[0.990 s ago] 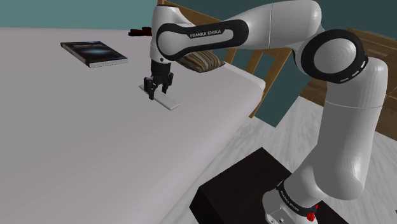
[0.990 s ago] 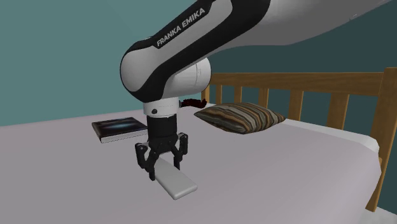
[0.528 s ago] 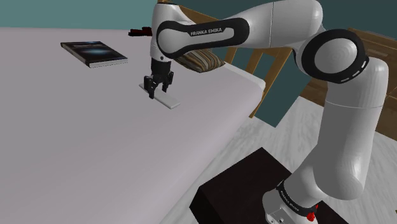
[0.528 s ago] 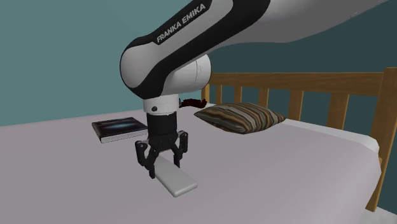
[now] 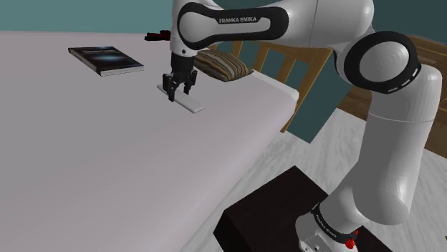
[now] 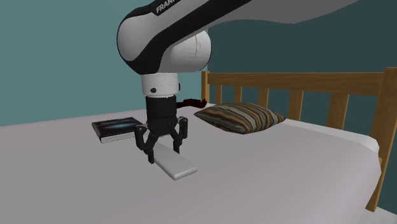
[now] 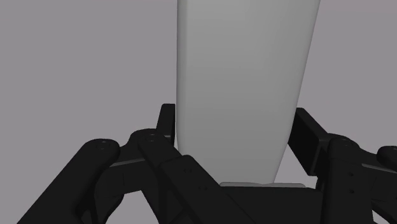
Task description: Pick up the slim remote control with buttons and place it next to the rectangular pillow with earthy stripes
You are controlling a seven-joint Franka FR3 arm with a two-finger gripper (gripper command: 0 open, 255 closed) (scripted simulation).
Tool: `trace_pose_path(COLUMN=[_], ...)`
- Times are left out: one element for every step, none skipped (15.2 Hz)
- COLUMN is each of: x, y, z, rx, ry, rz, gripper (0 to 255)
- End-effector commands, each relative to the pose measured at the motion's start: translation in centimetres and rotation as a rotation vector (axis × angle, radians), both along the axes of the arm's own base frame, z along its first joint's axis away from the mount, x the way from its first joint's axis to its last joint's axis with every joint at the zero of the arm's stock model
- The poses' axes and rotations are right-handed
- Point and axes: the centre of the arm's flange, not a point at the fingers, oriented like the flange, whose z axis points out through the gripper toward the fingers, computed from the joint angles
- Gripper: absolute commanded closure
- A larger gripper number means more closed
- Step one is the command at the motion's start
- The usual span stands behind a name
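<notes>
The remote point(image 5: 189, 104) is drawn as a slim plain white slab with no buttons showing. My gripper point(image 5: 179, 90) is shut on the middle of it, and the ends stick out toward the shoulder view's upper left and lower right. In the second exterior view the gripper point(image 6: 162, 150) points down over the bed and clasps the remote point(image 6: 177, 167) close above the sheet. The wrist view has both black fingers point(image 7: 167, 122) pressed against the remote's point(image 7: 245, 83) long sides. The striped brown pillow point(image 5: 223, 66) point(image 6: 240, 116) lies by the headboard, a short way beyond the gripper.
A dark book point(image 5: 106, 60) point(image 6: 118, 129) lies on the pale bed point(image 5: 86, 143) away from the pillow. A small dark red object point(image 5: 154, 35) point(image 6: 191, 102) sits near the headboard point(image 6: 299, 83). The bed's edge drops to the floor beside my black stand point(image 5: 276, 211).
The arm has risen a little and lifted the remote nearly straight up. The grip has stayed shut throughout.
</notes>
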Motion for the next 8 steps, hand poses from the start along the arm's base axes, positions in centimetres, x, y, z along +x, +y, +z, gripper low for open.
trace_pose_path(x=[-0.1, -0.1, -0.1, -0.1, -0.1, -0.1, -0.1, -0.1], y=[0.0, 0.0, 0.0, 0.0, 0.0, 0.0, 0.0, 0.0], z=[1.0, 1.5, 2.0, 2.6, 3.1, 3.6, 4.1, 4.7], rx=[0.000, 0.000, 0.000, 0.000, 0.000, 0.000, 0.000, 0.000], ry=[0.000, 0.000, 0.000, 0.000, 0.000, 0.000, 0.000, 0.000], rz=[0.000, 0.000, 0.000, 0.000, 0.000, 0.000, 0.000, 0.000], gripper=[255, 255, 255, 255, 255, 255, 255, 255])
